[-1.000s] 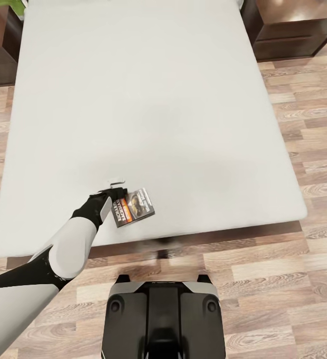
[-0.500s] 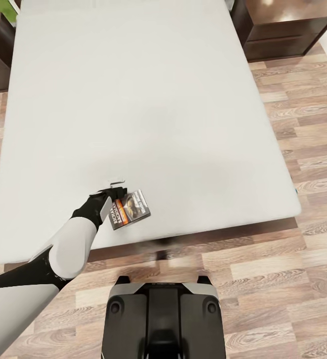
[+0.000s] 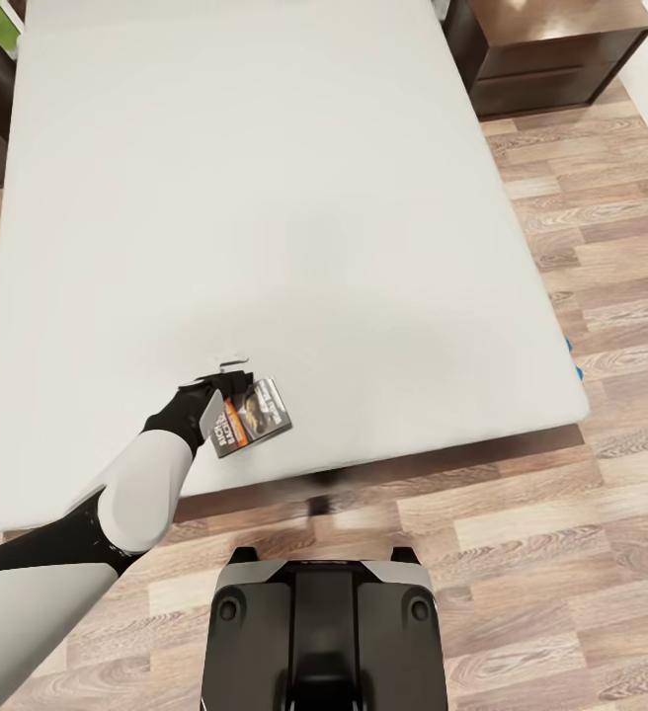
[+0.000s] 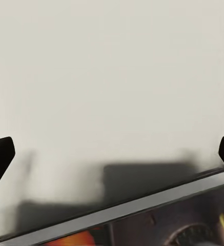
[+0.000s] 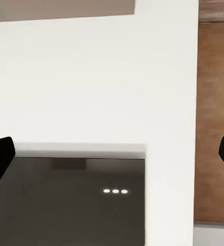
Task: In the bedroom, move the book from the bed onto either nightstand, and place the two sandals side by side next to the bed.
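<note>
Near the bed's (image 3: 265, 197) foot edge, the left tool (image 3: 227, 373) reaches over the pale mattress with the book (image 3: 253, 418) right at its tip. The book lies just beside the tool, on the side toward the robot's base (image 3: 322, 632), tilted, its orange band and white lettering next to the tool's black wrist. From the head view the tool seems to touch the book's far edge, but whether it clamps the book cannot be told. In the left wrist view the dark fingertips (image 4: 0, 156) stand wide apart at both edges of the picture, with the book's (image 4: 158, 218) pale edge and dark cover crossing slantwise between them and casting a shadow on the mattress (image 4: 112, 77).

Beyond the tool the mattress runs bare to the far end. Far off to the tool's right, past the bed's far corner, stands a dark brown nightstand (image 3: 551, 49) on the plank floor (image 3: 581, 474). At the bed's right side, near its foot corner, small bits of bright blue (image 3: 573, 359) peek out at the mattress edge; what they are cannot be told.

In the right wrist view the right tool's fingertips (image 5: 0, 156) are spread wide apart, with nothing between them, facing a white wall (image 5: 91, 77) and a dark glossy panel (image 5: 65, 202).
</note>
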Controlling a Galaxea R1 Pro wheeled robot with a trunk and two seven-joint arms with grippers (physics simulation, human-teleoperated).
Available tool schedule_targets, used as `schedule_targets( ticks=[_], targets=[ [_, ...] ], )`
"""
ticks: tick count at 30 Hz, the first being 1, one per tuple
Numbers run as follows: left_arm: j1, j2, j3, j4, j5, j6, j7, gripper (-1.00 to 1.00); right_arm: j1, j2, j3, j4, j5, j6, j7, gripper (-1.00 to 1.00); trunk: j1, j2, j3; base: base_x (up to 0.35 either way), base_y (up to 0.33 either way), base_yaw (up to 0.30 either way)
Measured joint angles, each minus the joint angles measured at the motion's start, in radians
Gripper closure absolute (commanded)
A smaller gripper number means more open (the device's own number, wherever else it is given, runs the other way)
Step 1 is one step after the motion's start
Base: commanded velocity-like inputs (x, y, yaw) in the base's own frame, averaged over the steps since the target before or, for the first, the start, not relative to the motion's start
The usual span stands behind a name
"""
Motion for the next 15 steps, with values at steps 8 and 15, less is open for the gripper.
schedule_targets(
  ticks=[8,15],
  targets=[
    [0.0,-0.001,0.0,0.0,-0.001,0.0,0.0,-1.0,0.0,0.001,0.0,0.001,0.0,0.0,0.0,-1.0,0.0,0.0,0.0,0.0,0.0,-0.039],
    [0.0,-0.001,0.0,0.0,-0.001,0.0,0.0,-1.0,0.0,0.002,-0.001,0.0,0.0,0.0,0.0,-1.0,0.0,0.0,-0.002,0.0,0.0,-0.007]
  ],
)
